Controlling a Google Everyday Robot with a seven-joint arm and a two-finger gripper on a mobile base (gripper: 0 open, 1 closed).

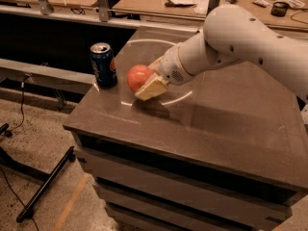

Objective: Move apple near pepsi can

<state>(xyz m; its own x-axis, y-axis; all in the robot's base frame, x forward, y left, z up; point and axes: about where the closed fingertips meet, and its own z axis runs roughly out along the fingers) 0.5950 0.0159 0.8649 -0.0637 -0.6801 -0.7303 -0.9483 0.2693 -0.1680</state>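
Observation:
The apple [138,77] is round and red-orange and sits just above the dark tabletop [216,124], held between the pale fingers [151,88] of my gripper [146,80]. The gripper is shut on the apple and reaches in from the right on a white arm. The pepsi can [103,64], dark blue with a silver top, stands upright at the table's left edge, a short gap to the left of the apple.
The table's left and front edges drop to the floor. A dark metal stand leg [45,184] lies on the floor at lower left. A cluttered wooden bench [183,4] runs behind the table.

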